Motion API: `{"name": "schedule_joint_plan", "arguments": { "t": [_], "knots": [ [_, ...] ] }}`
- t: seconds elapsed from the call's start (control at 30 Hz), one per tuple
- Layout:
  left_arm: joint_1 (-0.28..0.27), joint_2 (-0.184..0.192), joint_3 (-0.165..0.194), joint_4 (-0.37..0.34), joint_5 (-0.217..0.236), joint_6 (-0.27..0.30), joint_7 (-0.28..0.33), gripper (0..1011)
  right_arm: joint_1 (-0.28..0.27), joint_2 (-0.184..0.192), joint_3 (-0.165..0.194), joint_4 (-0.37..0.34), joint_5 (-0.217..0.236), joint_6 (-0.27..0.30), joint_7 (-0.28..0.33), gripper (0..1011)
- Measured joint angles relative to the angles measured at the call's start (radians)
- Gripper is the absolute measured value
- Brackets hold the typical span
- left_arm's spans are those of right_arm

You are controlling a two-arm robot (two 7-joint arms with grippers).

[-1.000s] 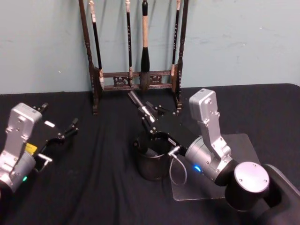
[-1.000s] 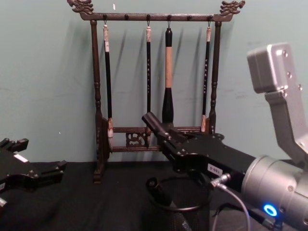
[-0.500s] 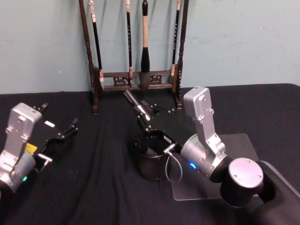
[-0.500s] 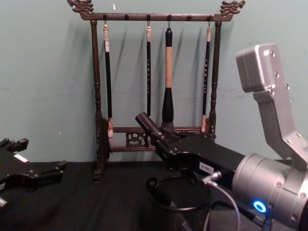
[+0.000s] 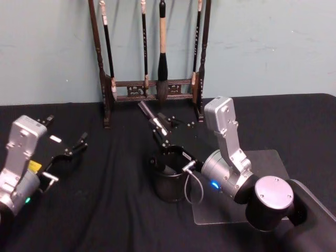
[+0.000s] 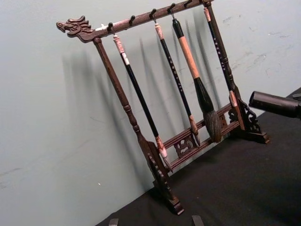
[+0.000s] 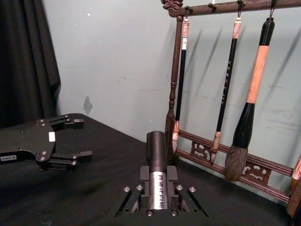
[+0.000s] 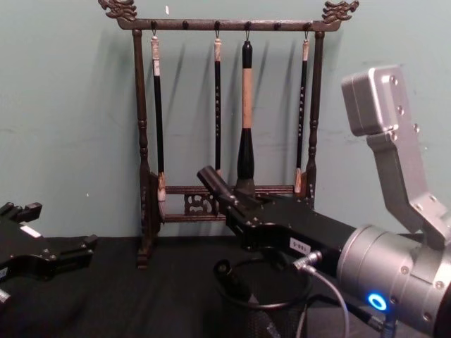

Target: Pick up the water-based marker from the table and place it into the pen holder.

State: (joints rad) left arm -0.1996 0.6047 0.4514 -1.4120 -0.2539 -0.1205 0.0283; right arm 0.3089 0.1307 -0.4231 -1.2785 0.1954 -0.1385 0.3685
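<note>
My right gripper is shut on the water-based marker, a silver barrel with a black cap. It holds the marker tilted, cap end up and pointing toward the back left, just above the far rim of the pen holder. The pen holder is a black mesh cup, and another dark pen leans inside it. In the chest view the marker sticks out of the right gripper over the cup. My left gripper rests open at the table's left, apart from everything.
A tall dark wooden rack hung with several brushes stands at the back, right behind the pen holder. A clear flat sheet lies on the black cloth under my right arm. The left gripper sits far to the side.
My right gripper has shifted slightly left with the marker, staying above the pen holder. The left arm has not moved.
</note>
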Motion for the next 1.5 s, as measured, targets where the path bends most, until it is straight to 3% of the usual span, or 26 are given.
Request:
{"name": "schedule_joint_plan", "arguments": {
  "t": [0.27, 0.5, 0.9, 1.5],
  "knots": [
    [0.000, 0.000, 0.000, 0.000, 0.000, 0.000, 0.000, 1009, -0.001, 0.001, 0.001, -0.001, 0.000, 0.000, 0.000, 417],
    [0.000, 0.000, 0.000, 0.000, 0.000, 0.000, 0.000, 1009, -0.001, 0.001, 0.001, -0.002, 0.000, -0.001, -0.001, 683],
    [0.000, 0.000, 0.000, 0.000, 0.000, 0.000, 0.000, 1009, -0.002, 0.001, 0.001, -0.003, 0.000, -0.002, -0.001, 1002],
    [0.000, 0.000, 0.000, 0.000, 0.000, 0.000, 0.000, 1009, -0.036, 0.017, 0.024, -0.055, 0.006, 0.023, -0.031, 1002]
  ]
}}
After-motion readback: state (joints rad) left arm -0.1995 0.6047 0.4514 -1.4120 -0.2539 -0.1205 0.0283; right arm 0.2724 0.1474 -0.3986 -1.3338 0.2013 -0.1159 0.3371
